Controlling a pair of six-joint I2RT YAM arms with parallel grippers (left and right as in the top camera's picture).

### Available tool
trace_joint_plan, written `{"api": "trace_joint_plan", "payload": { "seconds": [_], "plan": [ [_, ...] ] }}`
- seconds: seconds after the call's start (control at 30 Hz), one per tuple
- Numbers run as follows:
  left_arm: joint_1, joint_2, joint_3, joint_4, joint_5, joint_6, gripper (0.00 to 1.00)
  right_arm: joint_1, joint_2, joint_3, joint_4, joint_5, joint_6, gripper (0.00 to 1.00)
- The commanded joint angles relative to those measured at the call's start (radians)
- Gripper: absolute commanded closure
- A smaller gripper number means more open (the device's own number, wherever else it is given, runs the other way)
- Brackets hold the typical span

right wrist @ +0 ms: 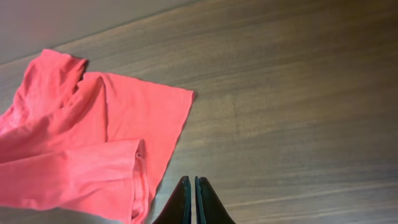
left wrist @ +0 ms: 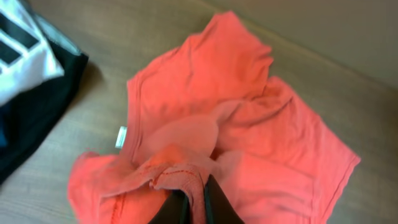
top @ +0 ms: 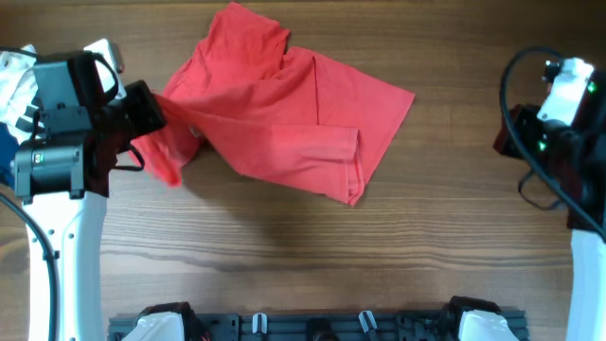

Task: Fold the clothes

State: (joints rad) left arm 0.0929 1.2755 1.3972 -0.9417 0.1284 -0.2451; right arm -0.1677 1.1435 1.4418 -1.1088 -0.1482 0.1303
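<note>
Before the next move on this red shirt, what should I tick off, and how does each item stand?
1. Left end effector shut on a bunch of the red T-shirt: ok.
2. Only one layer in that grip: cannot tell; the cloth is bunched there.
3. Shirt lying flat: not ok; it is rumpled, with layers overlapping.
4. Right end effector shut, off the cloth, over bare table: ok.
5. White tag in view: ok.
6. Black garment apart from the shirt: ok.
</note>
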Motion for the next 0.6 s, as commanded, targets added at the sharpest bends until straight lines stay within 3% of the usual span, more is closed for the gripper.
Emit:
{"api": "trace_joint_plan", "payload": {
  "seconds": [0.0, 0.1, 0.17, 0.33, 0.4, 0.57],
  "plan": [
    [0.001, 0.01, 0.016, -0.053, -0.006, 0.003, 0.92, 0.0, 0.048, 0.003, -0.044, -0.113, -0.129, 0.96],
    [0.001, 0.048, 0.014, -0.071, -0.007, 0.003, 0.92, 0.06, 0.169, 0.003, -0.108, -0.261, -0.249, 0.91],
    [0.001, 0.069, 0.014, -0.079, -0.007, 0.003, 0.92, 0.129, 0.264, 0.003, -0.124, -0.271, -0.277, 0.73],
    [0.001, 0.113, 0.014, -0.085, -0.007, 0.003, 0.93, 0.314, 0.524, 0.003, -0.056, -0.24, -0.214, 0.5],
    [0.001, 0.114, 0.014, -0.084, -0.008, 0.003, 0.93, 0.37, 0.63, 0.003, -0.003, -0.162, -0.15, 0.46],
    [0.001, 0.114, 0.014, -0.084, -0.018, 0.006, 0.93, 0.466, 0.829, 0.003, 0.069, -0.132, -0.151, 0.41]
  ]
}}
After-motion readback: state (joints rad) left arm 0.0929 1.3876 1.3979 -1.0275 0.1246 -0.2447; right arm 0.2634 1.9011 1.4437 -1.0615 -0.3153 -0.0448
